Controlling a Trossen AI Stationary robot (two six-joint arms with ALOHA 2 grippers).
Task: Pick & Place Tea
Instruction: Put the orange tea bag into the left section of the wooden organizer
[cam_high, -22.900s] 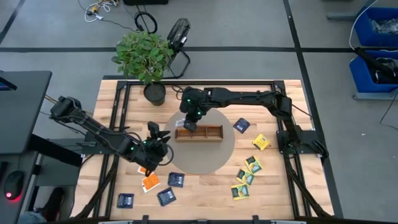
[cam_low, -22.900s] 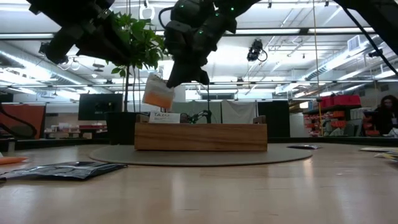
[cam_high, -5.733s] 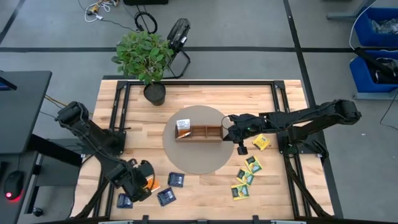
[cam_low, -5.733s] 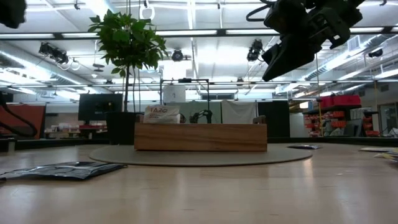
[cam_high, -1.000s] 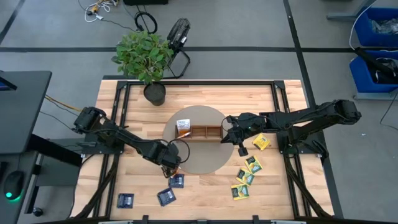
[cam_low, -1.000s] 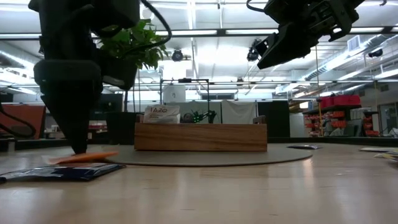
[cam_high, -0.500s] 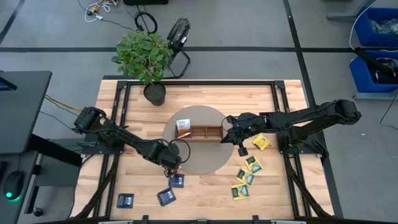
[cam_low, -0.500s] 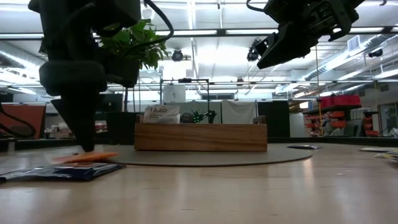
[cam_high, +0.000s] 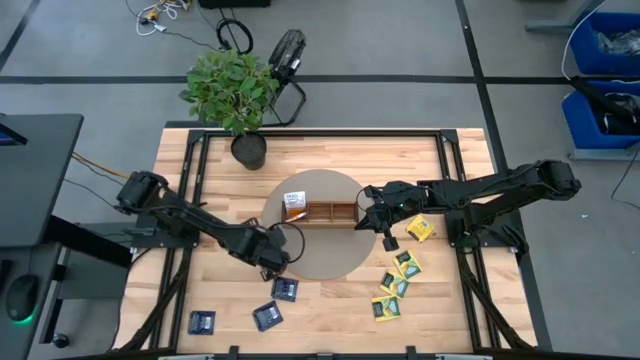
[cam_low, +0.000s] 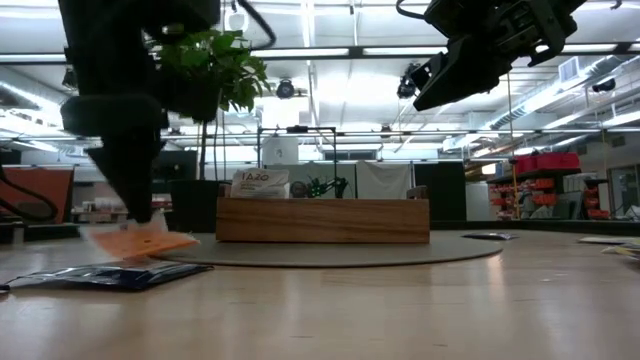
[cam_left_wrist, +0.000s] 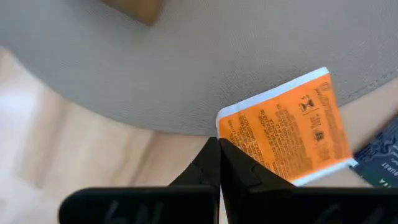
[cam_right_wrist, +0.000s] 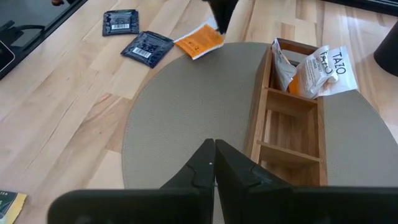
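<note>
An orange tea packet (cam_left_wrist: 286, 130) hangs just above the table at the near-left rim of the round grey mat (cam_high: 320, 255), with my left gripper (cam_high: 275, 262) shut on it. It also shows in the low view (cam_low: 140, 242) and in the right wrist view (cam_right_wrist: 199, 40). The long wooden tray (cam_high: 320, 212) stands on the mat, with packets (cam_right_wrist: 311, 65) in its left compartment. My right gripper (cam_high: 368, 218) hovers shut above the tray's right end, holding nothing. Dark blue packets (cam_high: 284, 290) lie flat on the table nearby. My left gripper pinches the orange packet between its two fingertips, at an edge close to one corner (cam_left_wrist: 229, 134). The fingers come steeply from above, pointing down. The packet sticks out sideways from the fingertips, tilted a little, lifted just clear of the dark blue packet (cam_low: 100, 275) beneath it.
More dark blue packets (cam_high: 267, 316) lie near the front left edge. Yellow-green packets (cam_high: 395, 285) lie at the front right, one more (cam_high: 420, 228) by the right arm. A potted plant (cam_high: 232, 90) stands at the far left.
My left gripper has risen a little. The orange packet lay flat by the mat's rim a second ago; now it is lifted off the table and tilted, hanging from the fingertips.
</note>
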